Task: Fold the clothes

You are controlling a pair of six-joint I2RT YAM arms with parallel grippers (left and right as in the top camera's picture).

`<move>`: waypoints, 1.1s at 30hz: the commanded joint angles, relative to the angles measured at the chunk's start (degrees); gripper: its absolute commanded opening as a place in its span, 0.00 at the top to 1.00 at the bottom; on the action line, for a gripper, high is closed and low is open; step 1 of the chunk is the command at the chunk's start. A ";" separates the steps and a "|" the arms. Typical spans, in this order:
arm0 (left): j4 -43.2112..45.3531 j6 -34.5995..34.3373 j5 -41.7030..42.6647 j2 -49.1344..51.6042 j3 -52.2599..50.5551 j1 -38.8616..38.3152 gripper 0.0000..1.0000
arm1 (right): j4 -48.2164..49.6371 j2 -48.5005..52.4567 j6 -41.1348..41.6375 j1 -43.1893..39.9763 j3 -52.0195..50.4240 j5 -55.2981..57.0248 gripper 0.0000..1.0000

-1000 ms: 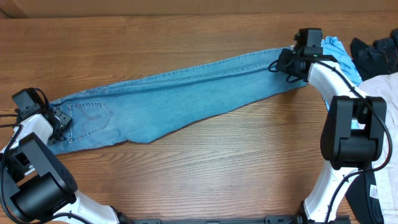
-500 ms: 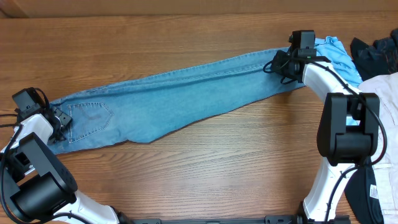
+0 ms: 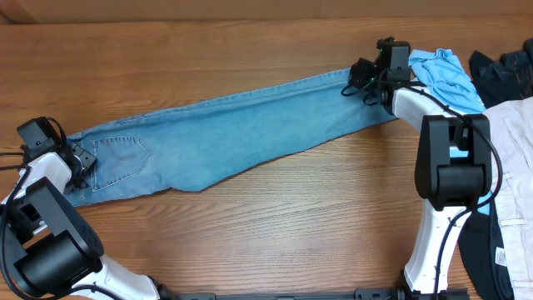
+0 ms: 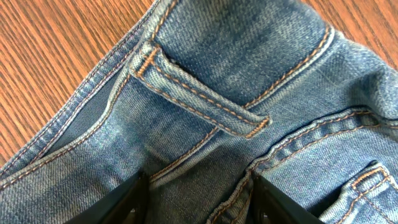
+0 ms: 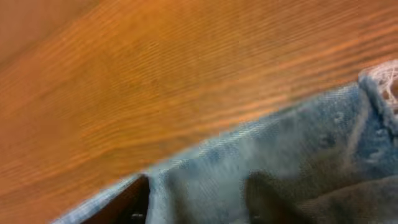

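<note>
1. Jeans (image 3: 233, 137) lie stretched full length across the desk (image 3: 275, 233), waist at left. No crosswise fold shows, so I judge most of the folding is still to do.
2. My left tool (image 4: 202, 198) is released, fingers astride the waistband (image 4: 186, 127).
3. My right tool (image 3: 360, 81) is at the frayed hem (image 5: 380, 84). The view is blurred and I cannot tell whether it grips.
4. Since a second ago, the right tool has shifted left, uncovering more of the T-shirt (image 3: 445, 71). Jeans and left tool are unchanged.
</note>
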 commanded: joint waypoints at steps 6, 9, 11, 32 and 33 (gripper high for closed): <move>-5.27 3.87 -4.74 7.52 -3.32 1.95 0.48 | -13.75 -12.28 -5.77 -7.56 2.38 0.07 0.29; -8.90 3.93 -4.92 7.52 2.32 3.72 0.47 | -20.28 -12.44 -5.95 -10.23 2.32 -0.02 0.30; -10.91 5.20 -1.68 7.52 5.84 4.28 0.44 | -24.79 -12.04 -7.32 -10.82 2.16 -0.28 0.29; -32.22 6.82 18.84 7.45 17.33 -2.36 0.06 | -19.76 -1.49 -16.63 -10.49 1.90 -0.17 0.25; -32.22 6.84 17.97 7.45 17.70 -2.36 0.06 | -19.93 -1.49 -16.65 -10.49 1.90 -0.17 0.25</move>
